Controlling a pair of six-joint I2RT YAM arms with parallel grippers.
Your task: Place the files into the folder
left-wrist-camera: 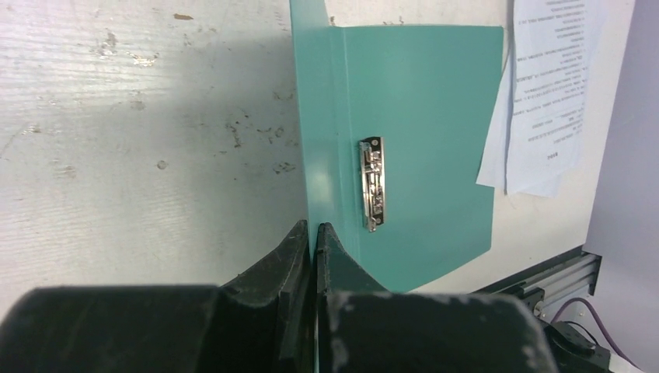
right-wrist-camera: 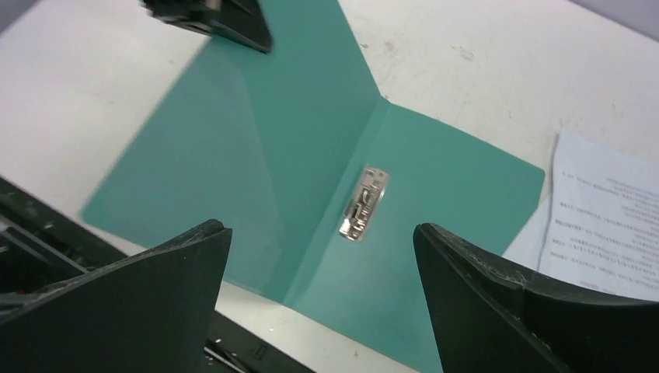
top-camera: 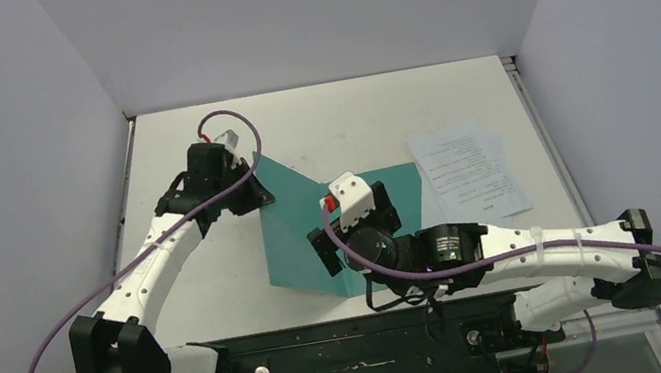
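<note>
The teal folder lies open in the middle of the table, a metal clip near its spine. My left gripper is shut on the edge of the folder's left cover and holds that cover lifted and upright. The folder's right cover lies flat. My right gripper is open and empty, hovering above the folder's near right part. The files, white printed sheets, lie in a loose stack on the table just right of the folder; they also show in the right wrist view.
A black rail with the arm bases runs along the near table edge. Grey walls close in the table on the left, right and back. The table top left of the folder is scuffed white.
</note>
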